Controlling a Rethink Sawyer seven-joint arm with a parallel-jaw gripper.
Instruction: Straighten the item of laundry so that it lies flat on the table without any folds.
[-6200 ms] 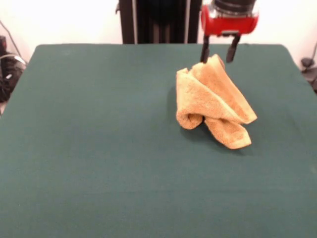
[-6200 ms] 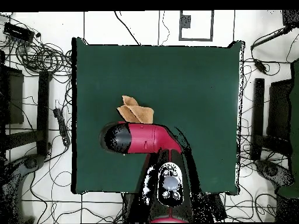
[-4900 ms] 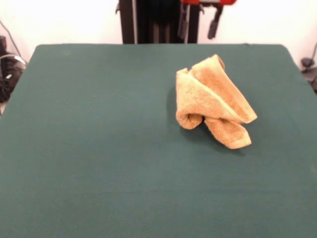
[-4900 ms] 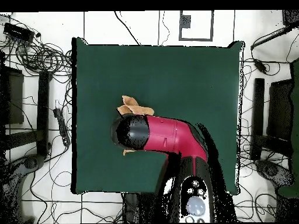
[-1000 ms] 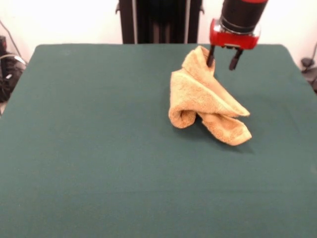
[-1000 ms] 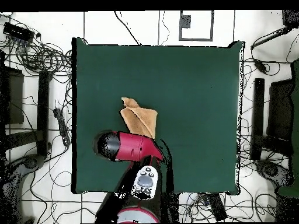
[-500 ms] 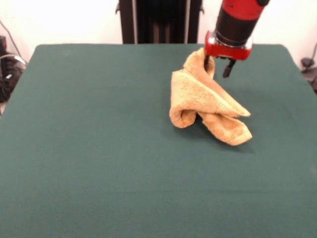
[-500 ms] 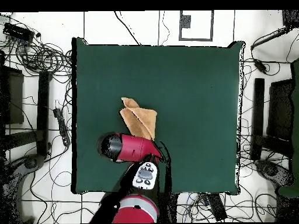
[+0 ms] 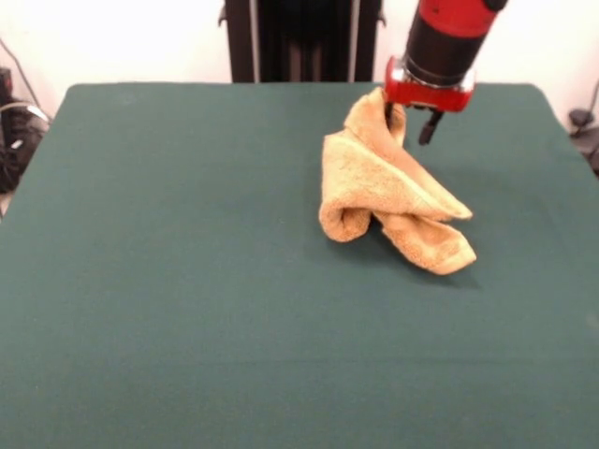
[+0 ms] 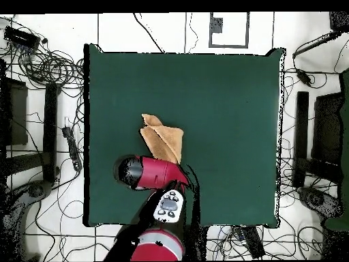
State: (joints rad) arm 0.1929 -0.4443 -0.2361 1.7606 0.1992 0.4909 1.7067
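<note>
The golden-tan towel (image 9: 388,192) lies crumpled in a folded heap on the green table (image 9: 187,243), right of centre toward the far side, with one corner raised in a peak. My gripper (image 9: 408,123) hangs tilted over that peak. Its fingers stand apart; the left one presses against the raised corner and bare table shows between them. In the overhead view the towel (image 10: 163,140) shows as a folded wedge on the table (image 10: 225,102), and the red arm (image 10: 146,172) covers its near end and hides the gripper.
The black pedestal (image 9: 299,37) stands behind the table's far edge. Cables and stands (image 10: 41,136) surround the table on the floor. A white framed sheet (image 10: 228,28) lies on the floor beyond the table.
The gripper left the towel, drew back partly out of view, and came down again at its top. The towel's peak now stands higher and further left. In the last half second almost nothing moved.
</note>
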